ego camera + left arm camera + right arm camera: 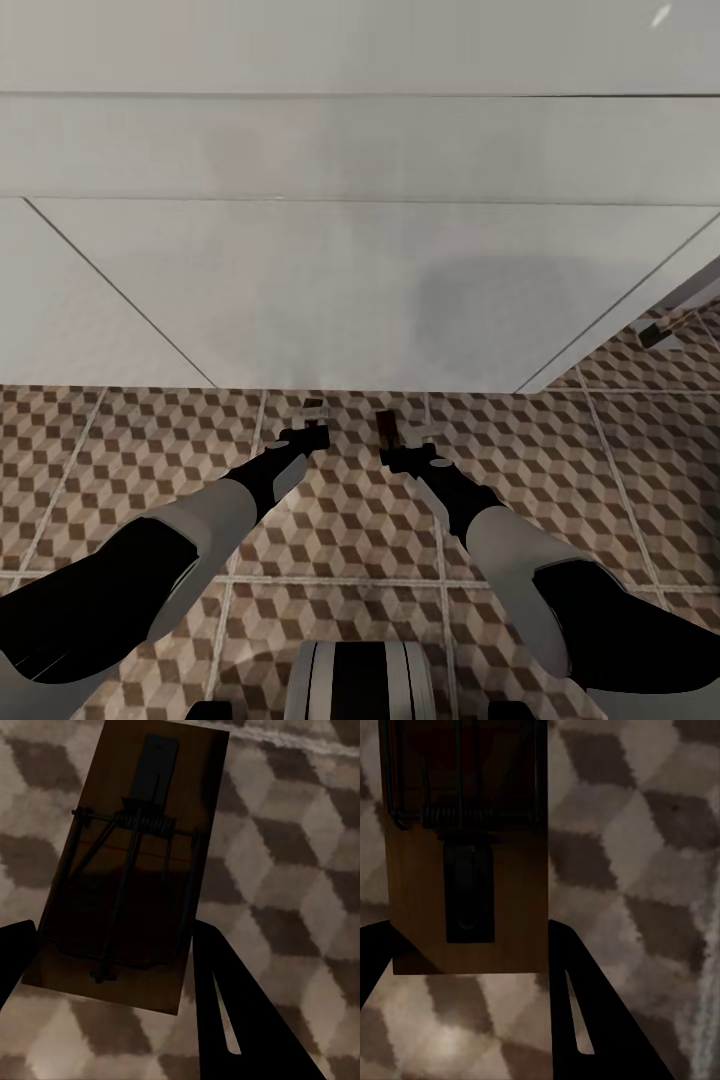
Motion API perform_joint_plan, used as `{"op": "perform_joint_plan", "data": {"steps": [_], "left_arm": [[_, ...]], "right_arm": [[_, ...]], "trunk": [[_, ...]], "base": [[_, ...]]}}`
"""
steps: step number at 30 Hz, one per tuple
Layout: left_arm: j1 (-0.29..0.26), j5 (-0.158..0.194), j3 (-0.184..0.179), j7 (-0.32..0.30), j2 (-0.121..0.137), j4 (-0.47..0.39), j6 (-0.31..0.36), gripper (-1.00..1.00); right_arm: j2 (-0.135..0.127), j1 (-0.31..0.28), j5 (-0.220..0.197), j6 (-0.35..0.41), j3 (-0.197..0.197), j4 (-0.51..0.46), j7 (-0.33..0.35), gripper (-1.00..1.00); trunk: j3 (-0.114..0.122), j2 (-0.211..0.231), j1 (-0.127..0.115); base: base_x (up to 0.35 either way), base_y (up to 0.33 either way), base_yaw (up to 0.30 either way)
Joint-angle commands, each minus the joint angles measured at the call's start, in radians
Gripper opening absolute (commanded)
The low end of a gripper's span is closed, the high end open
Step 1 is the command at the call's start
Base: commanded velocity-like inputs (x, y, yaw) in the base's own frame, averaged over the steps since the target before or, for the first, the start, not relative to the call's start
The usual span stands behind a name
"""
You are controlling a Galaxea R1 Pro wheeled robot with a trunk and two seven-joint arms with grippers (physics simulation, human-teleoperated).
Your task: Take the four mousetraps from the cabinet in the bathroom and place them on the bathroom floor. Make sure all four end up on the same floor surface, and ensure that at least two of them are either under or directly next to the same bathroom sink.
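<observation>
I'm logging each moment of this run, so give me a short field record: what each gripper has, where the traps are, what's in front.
left gripper: mousetrap between its fingers, over the floor
right gripper: second mousetrap between its fingers
third mousetrap: on the tiles at far right
floor: cube-pattern tiles
ahead: white vanity block
fourth trap: cannot tell

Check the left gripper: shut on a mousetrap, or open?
Shut on the mousetrap: the left gripper has dark fingers flanking its board above the tiled floor.
</observation>
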Motion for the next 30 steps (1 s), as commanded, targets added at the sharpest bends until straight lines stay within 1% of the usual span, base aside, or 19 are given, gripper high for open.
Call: {"op": "perform_joint_plan", "data": {"steps": [1, 8, 18, 30], "left_arm": [[0.000, 0.006, -0.008, 0.001, 0.000, 0.000, -0.003, -1.00], [0.000, 0.006, -0.008, 0.001, 0.000, 0.000, -0.002, -1.00], [0.000, 0.006, -0.008, 0.001, 0.000, 0.000, -0.002, -1.00], [0.000, 0.006, -0.008, 0.001, 0.000, 0.000, -0.002, -1.00]], "right_arm": [[0.000, 0.000, -0.003, 0.006, 0.003, -0.002, -0.002, -1.00], [0.000, 0.000, -0.003, 0.006, 0.003, -0.002, -0.002, -1.00], [0.000, 0.000, -0.003, 0.006, 0.003, -0.002, -0.002, -1.00], [0.000, 0.000, -0.003, 0.005, 0.003, -0.002, -0.002, -1.00]], "trunk": [[-0.001, 0.000, 0.000], [-0.001, 0.000, 0.000], [-0.001, 0.000, 0.000], [-0.001, 0.000, 0.000]], "base": [[0.000, 0.000, 0.000], [0.001, 0.000, 0.000], [0.125, 0.000, 0.000], [0.012, 0.000, 0.000]]}}
